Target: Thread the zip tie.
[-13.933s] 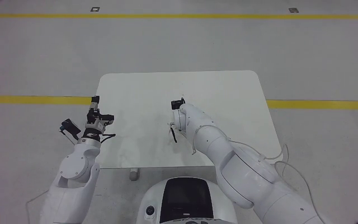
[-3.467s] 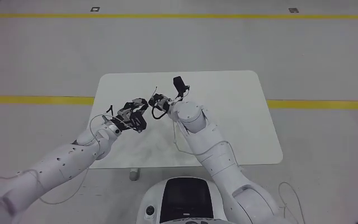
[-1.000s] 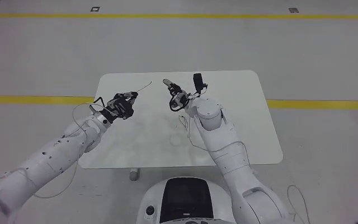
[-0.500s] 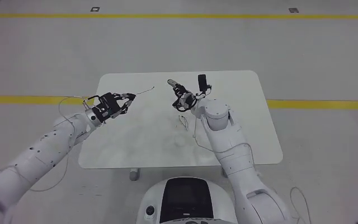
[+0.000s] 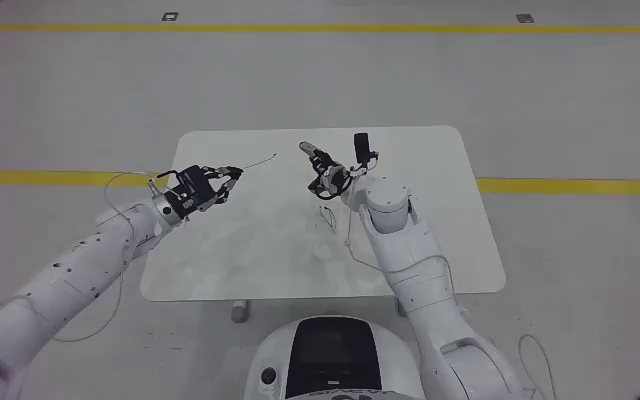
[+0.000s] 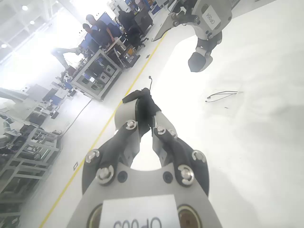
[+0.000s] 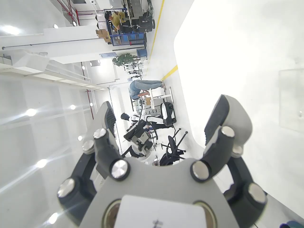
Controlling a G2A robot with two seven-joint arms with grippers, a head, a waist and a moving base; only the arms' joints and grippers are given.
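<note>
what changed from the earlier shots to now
From meeting over the table 3.5 s ago, the grippers drew apart: the left gripper went toward the table's left edge, shut on the zip tie; the right gripper, open, moved toward the far edge. Over the last half second nothing visibly moved.

scene: white rounded-corner counter (image 5: pixel 430 240) on pale grey floor (image 5: pixel 100 90) | far yellow stripe (image 5: pixel 320 28) | nearer yellow stripe (image 5: pixel 560 186) left-right under counter | dark square floor plates far left (image 5: pixel 170 17), far right (image 5: pixel 525 18)
</note>
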